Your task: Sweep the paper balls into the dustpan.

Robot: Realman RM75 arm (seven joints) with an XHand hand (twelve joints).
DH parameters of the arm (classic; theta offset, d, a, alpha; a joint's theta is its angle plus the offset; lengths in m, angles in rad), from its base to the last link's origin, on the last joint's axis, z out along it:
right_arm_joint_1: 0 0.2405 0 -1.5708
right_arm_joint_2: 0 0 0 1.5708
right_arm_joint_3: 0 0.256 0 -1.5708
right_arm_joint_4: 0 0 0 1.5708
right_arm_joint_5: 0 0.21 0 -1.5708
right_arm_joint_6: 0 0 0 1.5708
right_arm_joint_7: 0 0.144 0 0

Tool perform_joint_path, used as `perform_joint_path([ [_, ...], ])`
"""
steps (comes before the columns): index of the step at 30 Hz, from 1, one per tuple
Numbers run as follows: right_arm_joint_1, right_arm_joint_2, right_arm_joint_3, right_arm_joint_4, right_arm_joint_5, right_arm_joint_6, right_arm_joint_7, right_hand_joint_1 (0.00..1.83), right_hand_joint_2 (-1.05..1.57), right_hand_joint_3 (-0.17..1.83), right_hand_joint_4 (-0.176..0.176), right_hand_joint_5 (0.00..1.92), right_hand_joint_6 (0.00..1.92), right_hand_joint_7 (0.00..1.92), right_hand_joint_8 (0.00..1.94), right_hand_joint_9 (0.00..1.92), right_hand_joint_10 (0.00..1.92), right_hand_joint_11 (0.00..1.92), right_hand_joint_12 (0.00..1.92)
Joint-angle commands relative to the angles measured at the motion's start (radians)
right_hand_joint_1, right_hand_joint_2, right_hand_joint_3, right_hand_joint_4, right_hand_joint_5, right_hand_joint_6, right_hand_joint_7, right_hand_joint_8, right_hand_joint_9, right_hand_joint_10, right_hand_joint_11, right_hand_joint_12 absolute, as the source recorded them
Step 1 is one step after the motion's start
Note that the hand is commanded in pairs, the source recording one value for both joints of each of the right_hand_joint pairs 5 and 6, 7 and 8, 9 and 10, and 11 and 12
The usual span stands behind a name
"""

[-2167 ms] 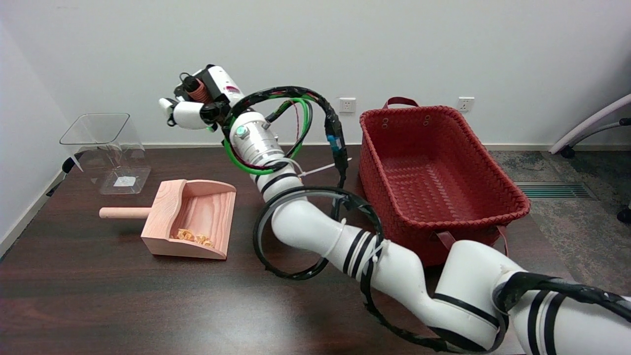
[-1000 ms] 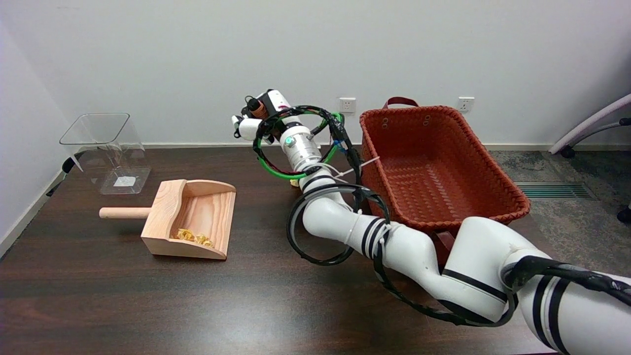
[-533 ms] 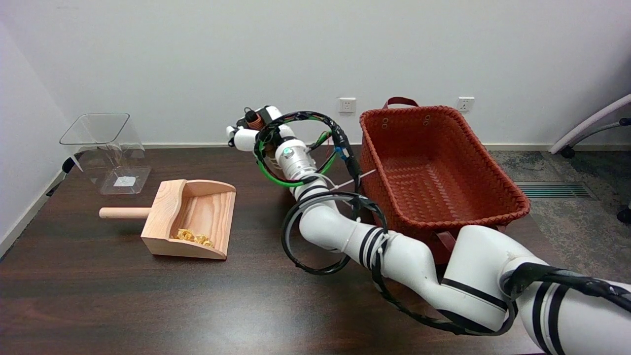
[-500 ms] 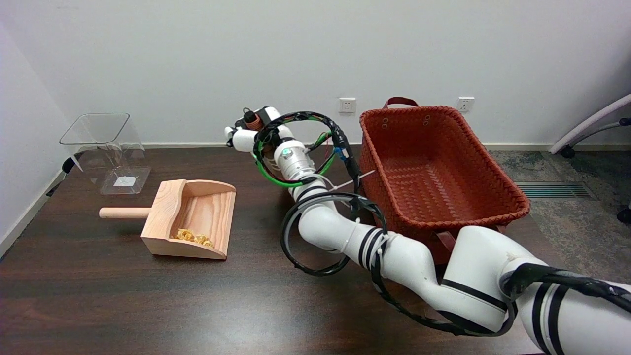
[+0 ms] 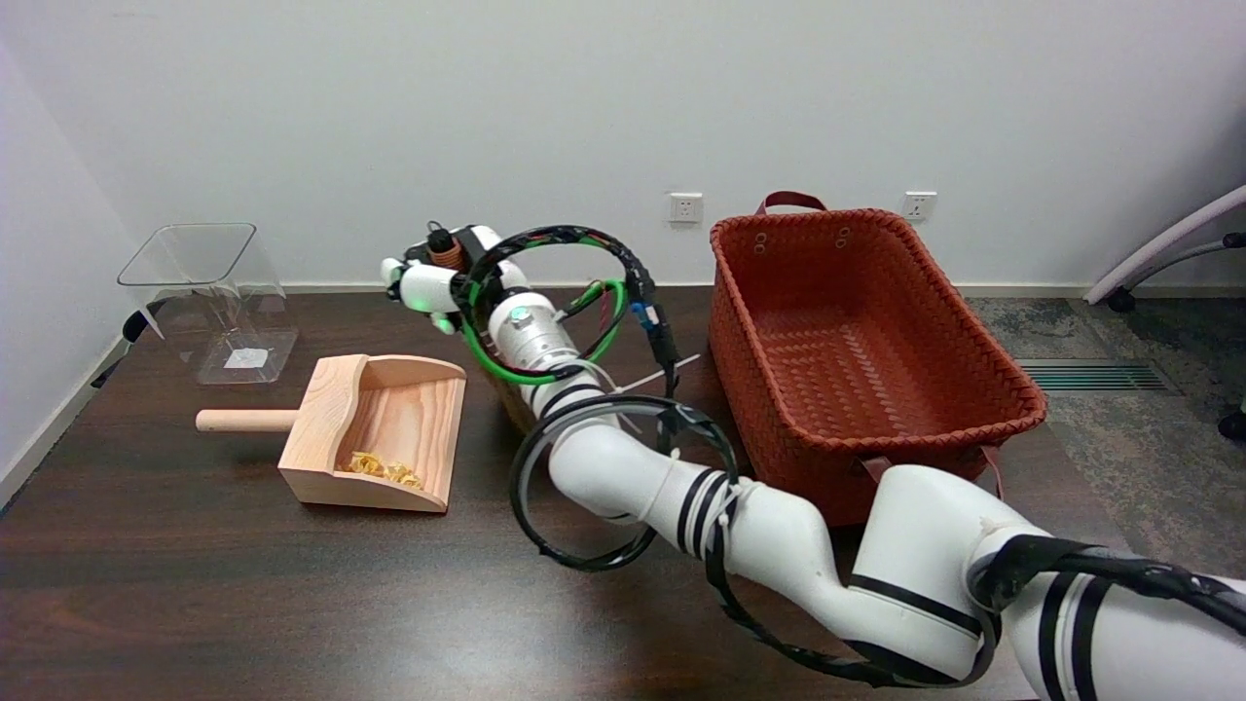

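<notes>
Here: one wooden dustpan (image 5: 375, 433), paper balls (image 5: 384, 469) inside, uncountable; right hand (image 5: 435, 282) raised, grip unclear.

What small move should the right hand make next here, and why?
Probably a short push left, toward the dustpan's open side. The hand is just beyond that opening, a tan object half hidden under the wrist lies right of it, and paper balls already sit inside. Whether the hand holds anything cannot be told.
</notes>
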State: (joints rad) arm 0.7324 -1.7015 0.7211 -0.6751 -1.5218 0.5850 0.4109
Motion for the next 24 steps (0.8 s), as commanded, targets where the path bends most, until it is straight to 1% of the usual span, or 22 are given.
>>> perform_joint_path([
  [1, 0.002, -0.125, 0.007, -0.017, 0.023, -0.001, 0.013, 1.34, 0.93, 0.77, 0.000, 1.92, 1.92, 1.92, 1.92, 1.92, 1.92, 1.92, 1.92],
  [12, 0.015, -0.148, 0.002, -0.022, 0.026, -0.001, 0.024, 1.33, 0.92, 0.77, 0.000, 1.92, 1.92, 1.92, 1.92, 1.92, 1.92, 1.92, 1.92],
  [16, 0.016, -0.155, 0.006, -0.025, 0.029, -0.001, 0.067, 1.33, 0.92, 0.77, 0.000, 1.92, 1.92, 1.92, 1.92, 1.92, 1.92, 1.92, 1.92],
  [24, 0.022, -0.153, 0.000, -0.043, 0.020, -0.001, 0.072, 1.33, 0.92, 0.75, 0.000, 1.92, 1.92, 1.92, 1.92, 1.92, 1.92, 1.92, 1.92],
])
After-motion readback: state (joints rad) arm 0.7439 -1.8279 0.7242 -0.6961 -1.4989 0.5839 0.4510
